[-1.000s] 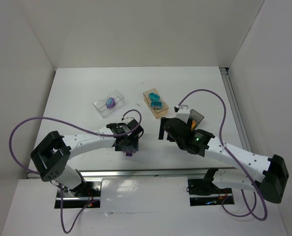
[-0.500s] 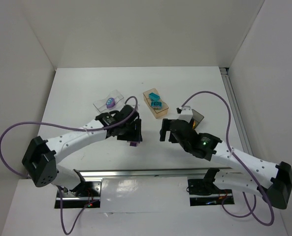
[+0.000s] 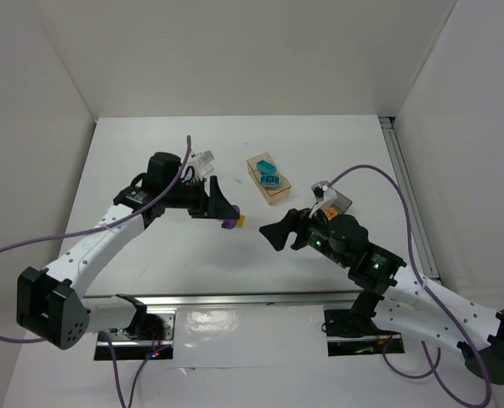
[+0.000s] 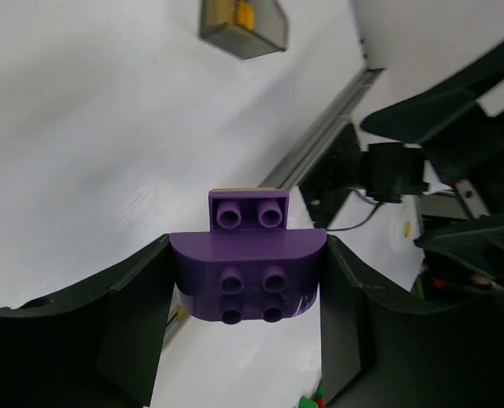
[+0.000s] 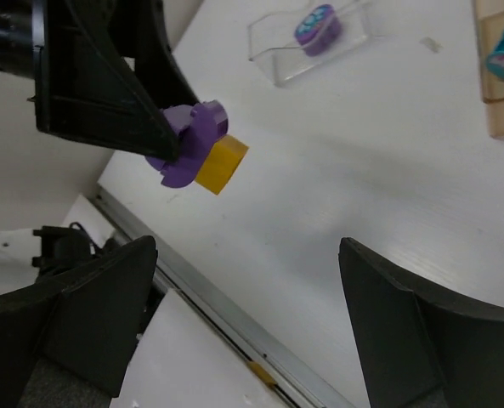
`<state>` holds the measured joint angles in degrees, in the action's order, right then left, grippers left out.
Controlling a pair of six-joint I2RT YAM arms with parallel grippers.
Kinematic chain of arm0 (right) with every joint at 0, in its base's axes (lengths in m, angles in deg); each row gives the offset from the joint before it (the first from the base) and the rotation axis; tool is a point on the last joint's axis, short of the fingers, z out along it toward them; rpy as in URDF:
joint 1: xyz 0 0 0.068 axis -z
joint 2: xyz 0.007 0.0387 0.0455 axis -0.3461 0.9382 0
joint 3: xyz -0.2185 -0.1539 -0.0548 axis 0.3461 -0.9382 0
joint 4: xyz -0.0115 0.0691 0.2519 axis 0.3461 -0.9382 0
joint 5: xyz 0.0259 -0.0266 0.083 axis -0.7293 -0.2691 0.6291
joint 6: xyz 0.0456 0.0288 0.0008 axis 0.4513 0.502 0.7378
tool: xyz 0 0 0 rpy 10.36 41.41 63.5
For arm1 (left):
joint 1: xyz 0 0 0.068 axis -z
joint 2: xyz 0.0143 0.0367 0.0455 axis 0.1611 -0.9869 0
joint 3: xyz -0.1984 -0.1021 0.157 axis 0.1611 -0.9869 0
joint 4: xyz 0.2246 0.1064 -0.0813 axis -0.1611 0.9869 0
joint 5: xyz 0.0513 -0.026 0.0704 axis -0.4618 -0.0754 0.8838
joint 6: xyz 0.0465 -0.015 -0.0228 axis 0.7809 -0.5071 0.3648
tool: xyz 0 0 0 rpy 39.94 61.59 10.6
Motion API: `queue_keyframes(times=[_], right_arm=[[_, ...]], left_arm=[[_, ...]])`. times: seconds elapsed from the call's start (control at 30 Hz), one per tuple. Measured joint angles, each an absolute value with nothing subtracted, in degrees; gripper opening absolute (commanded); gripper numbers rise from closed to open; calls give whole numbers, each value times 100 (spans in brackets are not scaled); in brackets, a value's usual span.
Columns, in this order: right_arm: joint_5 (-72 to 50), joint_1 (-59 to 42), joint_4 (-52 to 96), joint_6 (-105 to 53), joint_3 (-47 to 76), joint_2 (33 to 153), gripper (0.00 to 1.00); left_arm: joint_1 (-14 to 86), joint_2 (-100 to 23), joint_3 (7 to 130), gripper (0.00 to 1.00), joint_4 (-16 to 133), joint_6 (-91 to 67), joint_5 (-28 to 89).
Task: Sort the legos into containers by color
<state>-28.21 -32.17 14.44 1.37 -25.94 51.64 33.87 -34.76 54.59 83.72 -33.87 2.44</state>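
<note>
– Purple lego [image 4: 247, 276] is pinched tight from both sides by the left gripper [image 4: 247, 255], with a yellow lego [image 5: 219, 164] stuck to its far side!
– Held up off the table [image 3: 336, 144], yes. And the right gripper [image 5: 247, 251]?
– Fingers spread wide, gripping nothing. It hangs near that purple-and-yellow stack and faces it.
– Where do the boxes sit?
– Clear box [image 5: 311, 42] lies beyond the left gripper with one purple piece [image 5: 317, 23] inside. From above, the left arm [image 3: 107, 234] covers part of it. Tan-orange box [image 3: 277, 194] sits to its right, with teal legos [image 3: 266, 170] in it.
– And the dark one?
– Dark grey box [image 4: 241, 30] is over by the right arm [image 3: 430, 297], which hides part of it from above. The left wrist view shows a yellow brick [image 4: 245, 14] inside.
</note>
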Motion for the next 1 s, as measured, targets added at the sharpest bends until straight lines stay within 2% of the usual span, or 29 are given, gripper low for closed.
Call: queue_keyframes(times=[0.1, 0.3, 0.4, 0.6, 0.8, 1.0], right_arm=[[-2102, -2874, 1971, 163, -2723, 5265, 94], [-271, -1423, 3215, 609, -3101, 5529, 94], [514, -1001, 3965, 935, -3278, 5879, 94], [1548, -1320, 4817, 1077, -3224, 6701, 94], [1849, -2046, 5068, 797, -2824, 7109, 94], [1991, -2078, 5387, 764, -2616, 7518, 94]], left_arm=[[3072, -3447, 5457, 23, 8061, -3350, -478], [2653, -3135, 5356, 23, 7364, -3409, -1783], [2489, -3098, 5356, 21, 7113, -3422, -2224], [2327, -3087, 5306, 20, 6921, -3453, -2659], [2279, -3091, 5306, 16, 6870, -3560, -2858], [2257, -3091, 5306, 12, 6857, -3560, -2913]])
